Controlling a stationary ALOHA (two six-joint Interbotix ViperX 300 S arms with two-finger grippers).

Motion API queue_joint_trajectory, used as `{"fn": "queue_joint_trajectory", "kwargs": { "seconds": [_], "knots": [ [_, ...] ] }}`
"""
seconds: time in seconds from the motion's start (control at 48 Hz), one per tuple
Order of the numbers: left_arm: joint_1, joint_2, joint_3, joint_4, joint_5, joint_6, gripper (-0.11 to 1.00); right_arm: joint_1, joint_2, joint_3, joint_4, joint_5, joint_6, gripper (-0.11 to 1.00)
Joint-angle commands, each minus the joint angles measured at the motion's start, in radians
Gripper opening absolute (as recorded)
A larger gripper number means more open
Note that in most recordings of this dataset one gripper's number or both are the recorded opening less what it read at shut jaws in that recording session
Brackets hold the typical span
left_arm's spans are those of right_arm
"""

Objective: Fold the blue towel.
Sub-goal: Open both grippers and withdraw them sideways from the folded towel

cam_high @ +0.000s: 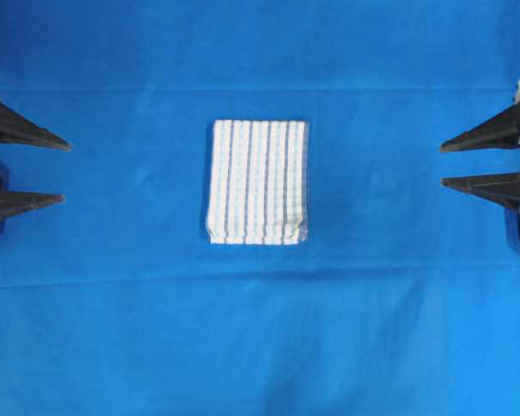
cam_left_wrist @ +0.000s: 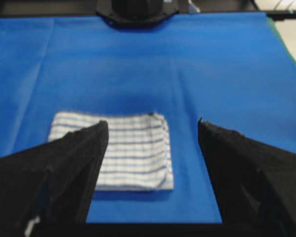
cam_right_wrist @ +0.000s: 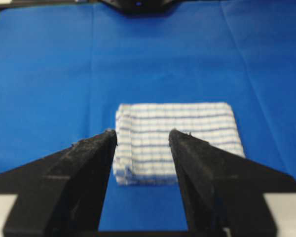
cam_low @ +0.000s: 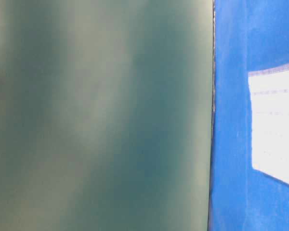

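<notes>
The blue towel lies folded into a small striped rectangle at the middle of the table, flat and untouched. It shows too in the left wrist view as the towel, in the right wrist view as the towel, and as a white patch, the towel, at table level. My left gripper stands open at the left edge, well away from it. My right gripper stands open at the right edge, equally far off. Nothing is between either pair of fingers.
A plain bright-blue cloth covers the whole table. The opposite arm's black base sits at the far edge of each wrist view. A blurred grey-green surface fills most of the table-level view.
</notes>
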Motion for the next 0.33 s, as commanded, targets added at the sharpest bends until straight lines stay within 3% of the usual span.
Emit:
{"fn": "queue_joint_trajectory", "kwargs": {
  "seconds": [0.0, 0.312],
  "knots": [
    [0.006, -0.035, 0.017, 0.003, -0.003, 0.002, 0.67, -0.003, -0.023, 0.032, -0.003, -0.028, -0.002, 0.54],
    [0.008, -0.103, 0.129, -0.002, -0.018, -0.009, 0.67, -0.02, -0.031, 0.164, 0.0, -0.15, 0.0, 0.54]
  ]
}}
